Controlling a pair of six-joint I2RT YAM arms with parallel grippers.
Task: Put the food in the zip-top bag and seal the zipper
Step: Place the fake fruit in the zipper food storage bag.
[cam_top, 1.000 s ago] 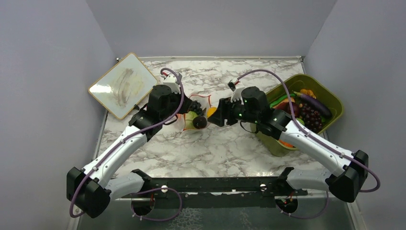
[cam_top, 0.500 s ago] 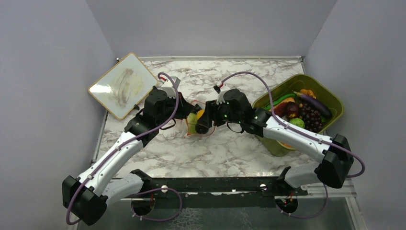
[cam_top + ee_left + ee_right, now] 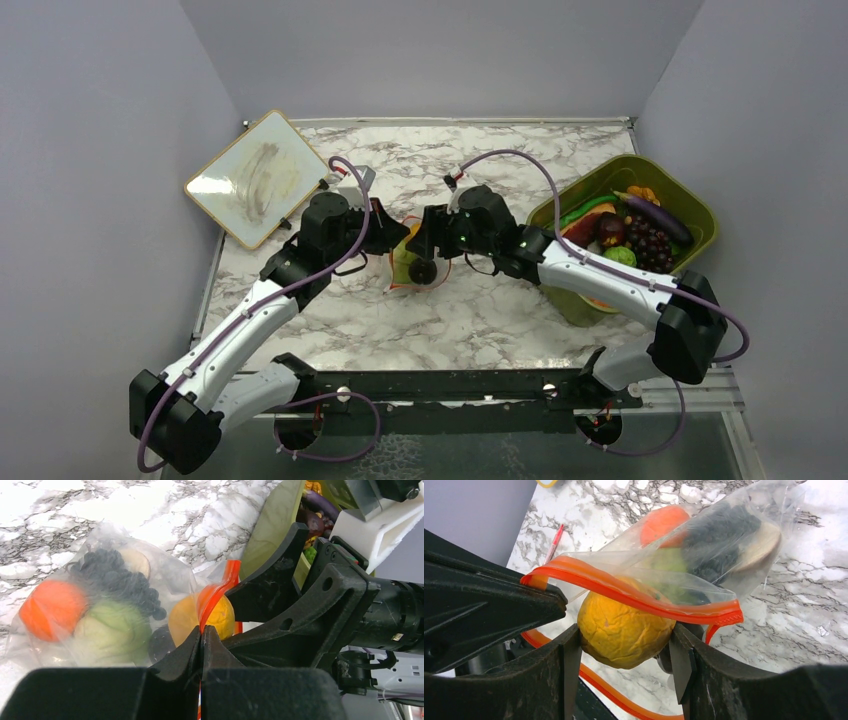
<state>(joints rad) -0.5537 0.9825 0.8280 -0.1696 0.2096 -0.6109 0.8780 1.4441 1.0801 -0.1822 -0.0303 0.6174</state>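
Note:
The clear zip-top bag lies on the marble between the arms and holds an orange ball, a light-green cabbage ball and dark grapes. A dark round piece sits by its mouth. My left gripper is shut on the red-orange zipper and holds one lip up. My right gripper is opening around a yellow-orange fruit, right at the open mouth under the upper zipper strip. In the top view the two grippers, left and right, meet over the bag.
An olive-green bin with more toy food, including an aubergine and grapes, stands at the right. A whiteboard lies at the back left. A red pen lies on the marble near the bag.
My right gripper has moved left with the yellow-orange fruit up to the bag's mouth. My left gripper kept its hold on the zipper and shifted slightly; the bag turned a little.

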